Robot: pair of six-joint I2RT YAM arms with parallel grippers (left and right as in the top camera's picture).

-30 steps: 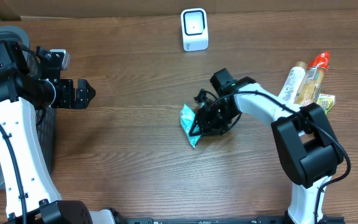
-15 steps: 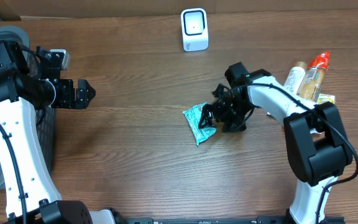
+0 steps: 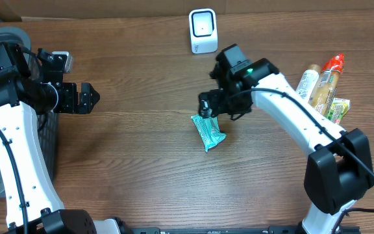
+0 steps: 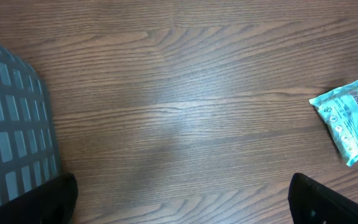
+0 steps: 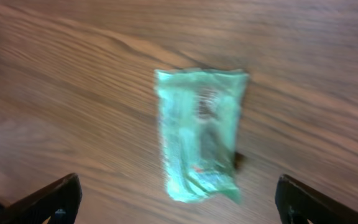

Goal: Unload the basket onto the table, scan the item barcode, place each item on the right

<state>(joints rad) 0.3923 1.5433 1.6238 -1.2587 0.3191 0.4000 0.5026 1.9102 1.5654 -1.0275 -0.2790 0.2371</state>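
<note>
Now the right hand (image 5: pixel 179 210) hovers wide open and empty just above the teal packet (image 3: pixel 209 132) lying flat on the desk (image 3: pixel 141 169), while the left hand (image 3: pixel 83 97), well apart, gapes empty too.

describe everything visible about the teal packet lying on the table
The teal packet is a small, crinkled, plastic-looking wrapper with crimped ends and pale print too blurred to read. It lies flat on the wooden table, near the middle, its long axis slightly angled. Nothing touches it but the tabletop; the right gripper hangs open above it, fingers clear on both sides.
</note>
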